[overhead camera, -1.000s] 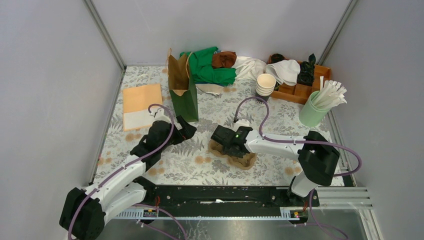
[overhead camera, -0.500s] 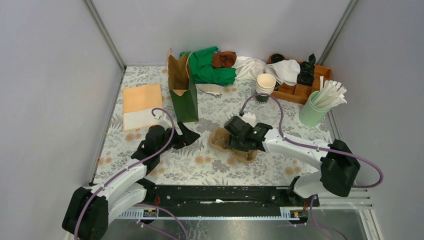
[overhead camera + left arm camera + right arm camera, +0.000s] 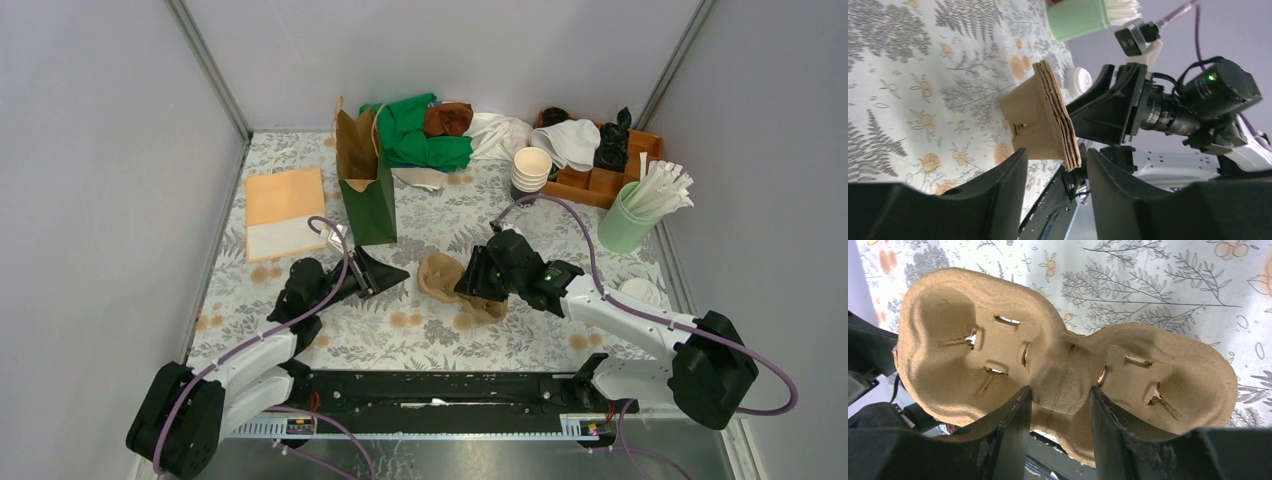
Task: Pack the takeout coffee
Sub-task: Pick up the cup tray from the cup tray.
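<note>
takeout coffee (image 3: 1078,81) standing clear of cup carrier (image 3: 950,360) pinched by right tool (image 3: 1059,392), left tool (image 3: 1055,156) spread

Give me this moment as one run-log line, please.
right fingers: shut on cup carrier, tilted | left fingers: open, empty | takeout coffee: apart, untouched

The left arm (image 3: 250,352) and right arm (image 3: 625,312) are white tubes with black joints and purple cables (image 3: 1196,35). Left gripper (image 3: 1054,155) and right gripper (image 3: 1059,390) are matte black.
</note>
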Motion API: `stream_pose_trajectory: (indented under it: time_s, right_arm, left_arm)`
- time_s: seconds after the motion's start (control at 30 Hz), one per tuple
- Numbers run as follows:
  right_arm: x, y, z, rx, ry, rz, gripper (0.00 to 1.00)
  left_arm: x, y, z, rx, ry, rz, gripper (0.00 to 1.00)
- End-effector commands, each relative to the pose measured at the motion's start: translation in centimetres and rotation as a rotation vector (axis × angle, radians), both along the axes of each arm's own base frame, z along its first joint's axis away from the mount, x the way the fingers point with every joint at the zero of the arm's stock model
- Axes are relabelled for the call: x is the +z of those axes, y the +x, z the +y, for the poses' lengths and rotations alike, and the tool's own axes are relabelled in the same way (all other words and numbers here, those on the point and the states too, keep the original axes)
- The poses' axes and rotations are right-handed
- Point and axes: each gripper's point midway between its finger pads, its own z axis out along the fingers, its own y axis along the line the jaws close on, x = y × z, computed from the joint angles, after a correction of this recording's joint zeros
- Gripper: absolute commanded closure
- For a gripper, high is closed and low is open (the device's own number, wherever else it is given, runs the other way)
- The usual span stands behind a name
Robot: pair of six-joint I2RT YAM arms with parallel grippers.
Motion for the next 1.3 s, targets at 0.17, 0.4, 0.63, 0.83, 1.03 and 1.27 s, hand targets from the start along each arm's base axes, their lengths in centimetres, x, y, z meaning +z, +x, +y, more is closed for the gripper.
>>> stream_pose_trajectory:
  time_s: [0.17,0.4,0.63,0.83,1.03,1.27]
  right_arm:
    - [2.9,0.7,2.0,0.059,0.141,-0.063,0.63]
    - [2.8,0.5,2.3,0.067,0.156,-0.056,0.65]
    - [2.8,0.5,2.4,0.073,0.162,-0.056,0.67]
    - [2.8,0.4,2.5,0.076,0.169,-0.055,0.68]
    - [3.1,0.3,2.7,0.083,0.185,-0.059,0.68]
    - [3.2,0.2,2.9,0.091,0.199,-0.058,0.68]
  left_arm:
    - [2.9,-1.5,-1.3,-0.115,-0.169,0.001,0.64]
    - [3.4,-1.5,-1.7,-0.141,-0.194,0.001,0.67]
    - [3.4,-1.5,-1.8,-0.149,-0.194,0.0,0.8]
    - [3.8,-1.7,-1.9,-0.154,-0.215,-0.005,0.84]
    - [4.9,-2.1,-1.7,-0.169,-0.256,-0.044,0.8]
    - [4.9,-2.1,-1.8,-0.173,-0.257,-0.039,0.89]
